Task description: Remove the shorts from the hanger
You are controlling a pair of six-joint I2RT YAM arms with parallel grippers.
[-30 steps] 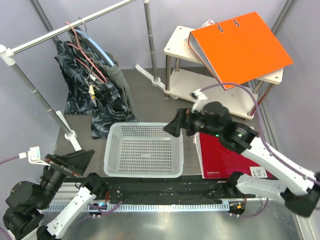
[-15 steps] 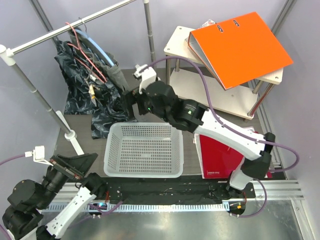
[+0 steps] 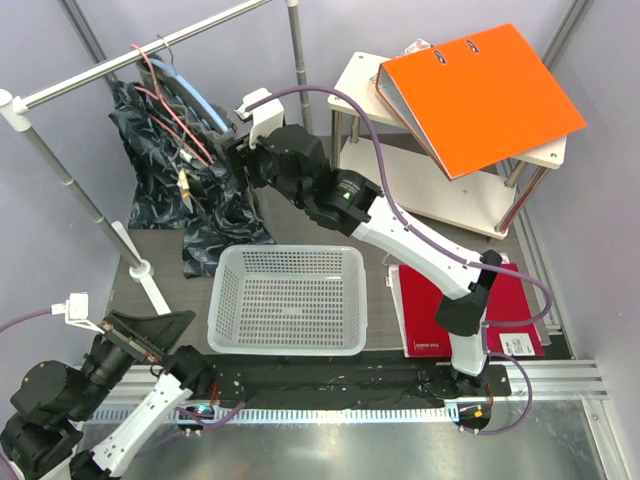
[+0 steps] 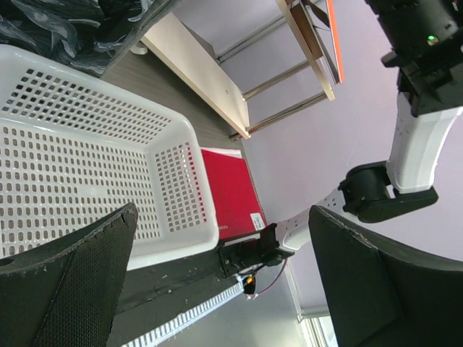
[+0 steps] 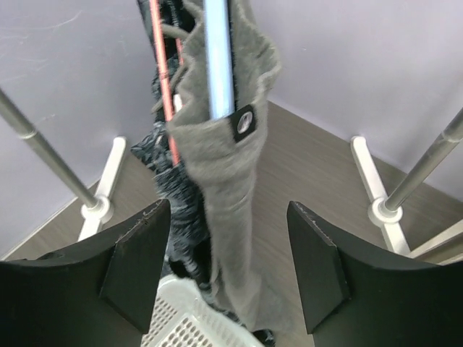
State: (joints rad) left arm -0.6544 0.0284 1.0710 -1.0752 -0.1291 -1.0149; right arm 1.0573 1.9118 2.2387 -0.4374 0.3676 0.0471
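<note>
The grey shorts (image 5: 233,163) hung on a blue hanger (image 5: 217,58) over the table's (image 3: 285,228) far left corner, between the spread fingers of the right gripper (image 5: 228,217). The left gripper (image 4: 221,220) gaped wide by the near edge.

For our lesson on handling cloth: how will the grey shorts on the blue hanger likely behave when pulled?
The grey shorts hang in soft folds, so they are probably floppy and light. Hung on the blue hanger, they may slide off, though the red hanger beside them might snag.
</note>
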